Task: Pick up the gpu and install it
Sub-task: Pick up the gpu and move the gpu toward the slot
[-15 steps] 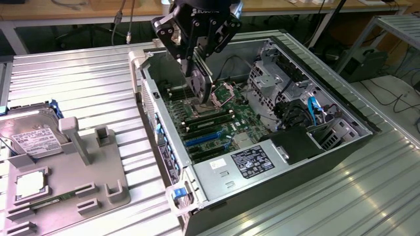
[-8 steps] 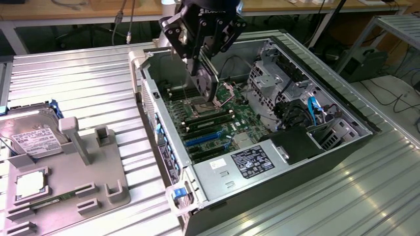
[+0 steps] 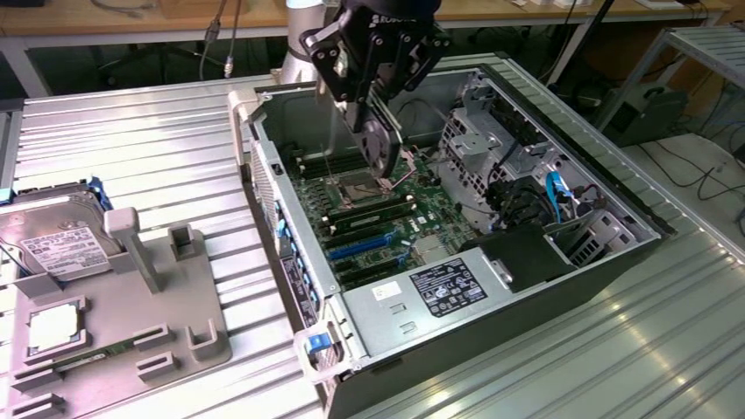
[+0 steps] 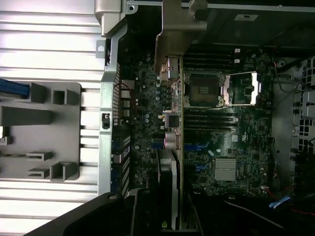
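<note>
Ribbed metal table (image 3: 140, 148) with an open computer case (image 3: 270, 188) lying on it; we see the gripper (image 3: 372, 105) clamped on the gpu (image 3: 376, 148).

We find the fingers narrow, pinching the card's upper end so it hangs on edge inside the case, over the motherboard (image 3: 402, 223) beside the processor socket (image 3: 355, 185). Whether it touches the board we cannot tell. Case walls ring it, and the drive cage (image 3: 477, 140) stands near on the exterior view's right. The grey fixture (image 3: 174, 305) with the hard drive (image 3: 52, 240) sits well apart, by the table's edge.
</note>
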Action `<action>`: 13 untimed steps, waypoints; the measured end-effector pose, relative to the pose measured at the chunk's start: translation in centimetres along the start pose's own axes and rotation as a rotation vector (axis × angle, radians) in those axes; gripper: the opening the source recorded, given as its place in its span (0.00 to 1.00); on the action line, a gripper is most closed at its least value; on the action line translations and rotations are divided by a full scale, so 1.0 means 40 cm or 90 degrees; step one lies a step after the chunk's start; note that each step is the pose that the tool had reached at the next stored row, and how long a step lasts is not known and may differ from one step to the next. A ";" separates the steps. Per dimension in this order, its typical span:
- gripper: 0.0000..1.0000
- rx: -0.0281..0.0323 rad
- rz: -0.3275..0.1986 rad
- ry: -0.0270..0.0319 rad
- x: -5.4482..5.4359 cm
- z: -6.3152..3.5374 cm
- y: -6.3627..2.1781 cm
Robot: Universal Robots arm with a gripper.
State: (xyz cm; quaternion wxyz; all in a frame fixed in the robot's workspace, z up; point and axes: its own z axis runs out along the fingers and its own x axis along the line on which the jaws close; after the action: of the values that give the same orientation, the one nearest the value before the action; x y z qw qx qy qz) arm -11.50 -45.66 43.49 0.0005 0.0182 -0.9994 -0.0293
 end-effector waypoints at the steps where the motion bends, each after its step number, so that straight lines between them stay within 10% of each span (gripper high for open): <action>1: 0.28 0.0000 0.000 0.0000 -0.003 0.000 0.000; 13: 0.28 0.0000 0.000 0.0000 -0.045 0.000 -0.002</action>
State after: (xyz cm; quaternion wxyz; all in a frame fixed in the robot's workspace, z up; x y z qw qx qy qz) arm -9.70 -45.66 43.48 0.0005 0.0182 -0.9994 -0.0292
